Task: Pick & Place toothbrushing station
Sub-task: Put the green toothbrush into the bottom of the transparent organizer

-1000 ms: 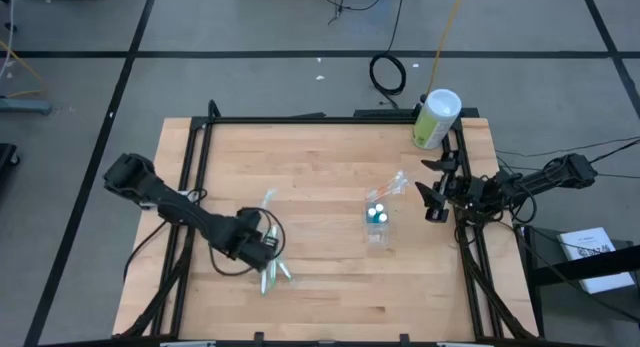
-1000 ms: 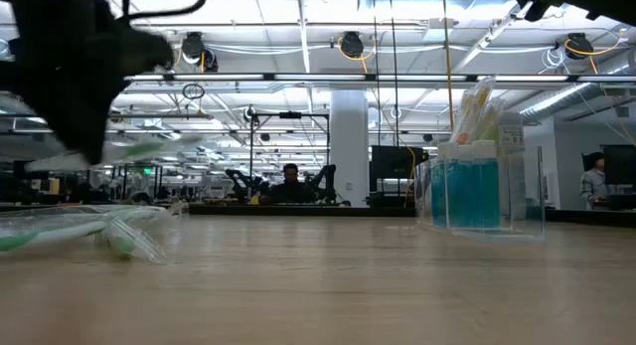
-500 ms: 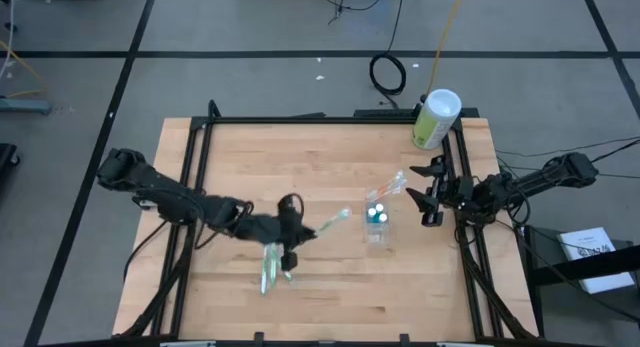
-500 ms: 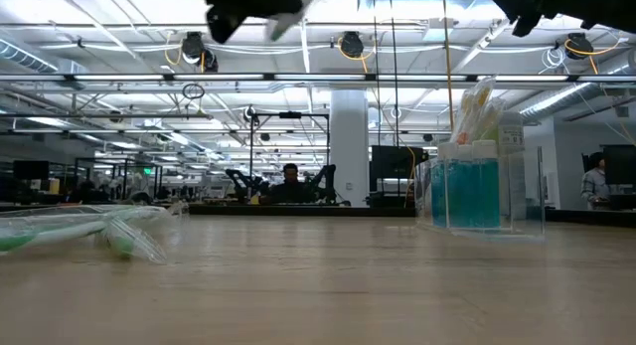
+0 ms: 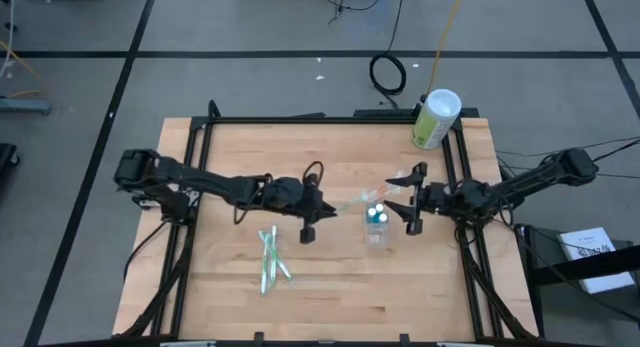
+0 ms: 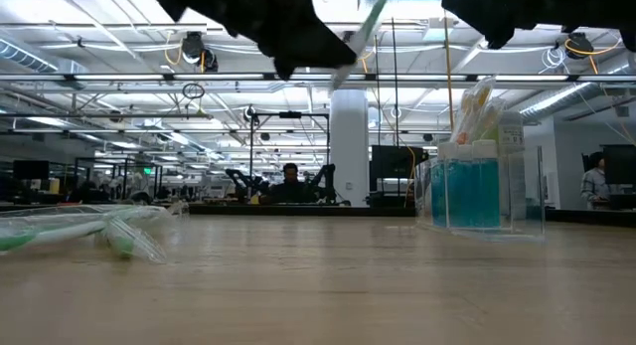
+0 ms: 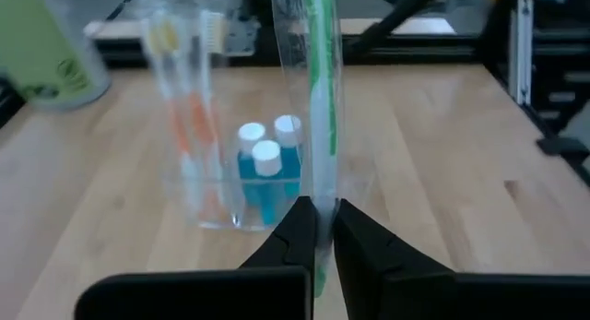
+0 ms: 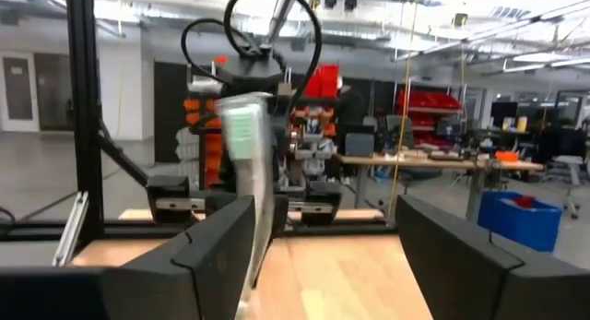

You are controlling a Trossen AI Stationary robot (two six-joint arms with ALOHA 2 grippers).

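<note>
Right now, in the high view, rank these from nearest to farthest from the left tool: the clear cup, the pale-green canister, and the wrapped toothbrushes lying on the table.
Measured from the left tool, which grips a wrapped green toothbrush:
1. Wrapped toothbrushes lying on the table, nearer the front edge.
2. Clear cup, toward the right arm.
3. Pale-green canister, at the far right corner.
The first two are fairly close.

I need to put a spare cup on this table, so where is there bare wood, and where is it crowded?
Bare wood runs along the table's far edge, left of the green canister, and along the near edge right of the loose toothbrushes. The middle is crowded: the left gripper, holding a wrapped toothbrush, meets the open right gripper beside the clear cup.
</note>
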